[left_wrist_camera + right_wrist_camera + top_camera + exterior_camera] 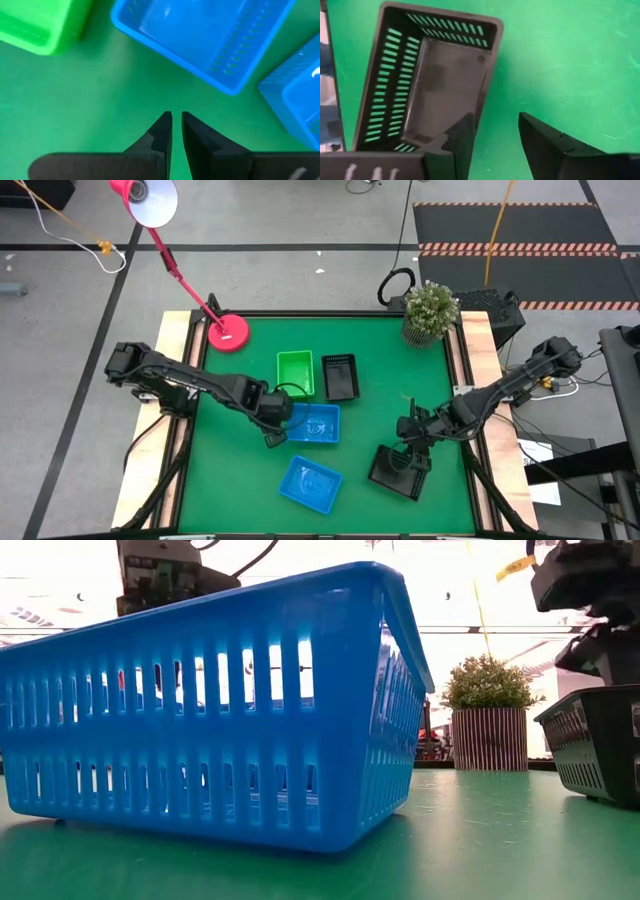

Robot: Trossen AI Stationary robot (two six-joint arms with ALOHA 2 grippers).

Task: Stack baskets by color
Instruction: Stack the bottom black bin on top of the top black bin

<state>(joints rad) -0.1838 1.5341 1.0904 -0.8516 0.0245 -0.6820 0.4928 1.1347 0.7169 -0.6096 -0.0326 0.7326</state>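
A: Where's the right gripper (412, 442)?
B: Over the black basket (398, 470) at the tabletop's (230, 480) front right. Fingers spread, nothing held; one finger (462, 137) sits by the basket's rim, the other over bare green.
A: Left gripper (272, 438)?
B: Just beside the blue basket (313, 422) mid-tabletop. Fingers nearly pressed together w/ a thin gap, empty, pointing at the mat.
A: Other baskets?
B: 2nd blue one (310, 484) near the front, tilted a bit. Green basket (295, 373) and another black one (340, 376) side by side further back, apart.
A: Anything else?
B: Pink lamp (227, 332) back left, plant (430, 310) back right.
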